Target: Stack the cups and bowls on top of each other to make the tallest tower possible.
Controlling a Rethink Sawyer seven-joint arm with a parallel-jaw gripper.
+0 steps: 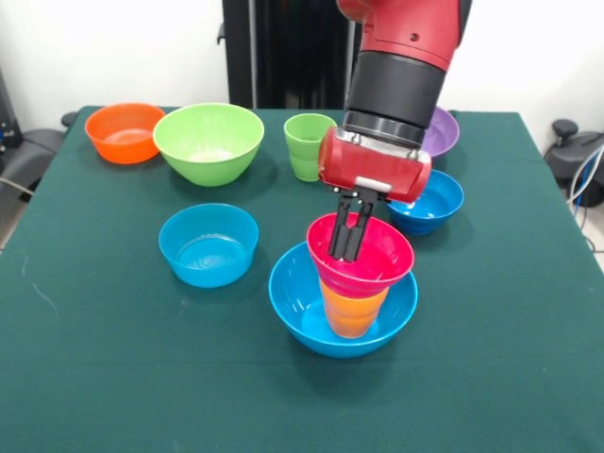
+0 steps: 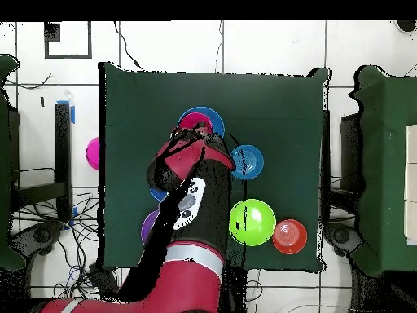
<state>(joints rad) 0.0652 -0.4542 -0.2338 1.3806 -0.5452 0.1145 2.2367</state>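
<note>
Pink-red bowl (image 1: 361, 255) tops the orange cup (image 1: 351, 311) in the large blue bowl (image 1: 302, 304); the pincer (image 1: 351, 247), pointing down, reaches into the top bowl.

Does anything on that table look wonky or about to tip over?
Yes, slightly. The pink-red bowl sits a bit tilted on the orange-yellow cup, which stands in the large blue bowl. The gripper reaches into the pink-red bowl from above. The other bowls and the light green cup stand upright; nothing looks spilled.

Arm hides purple bowl (image 1: 442, 132) (mostly), green cup (image 1: 308, 144) overhead.
</note>
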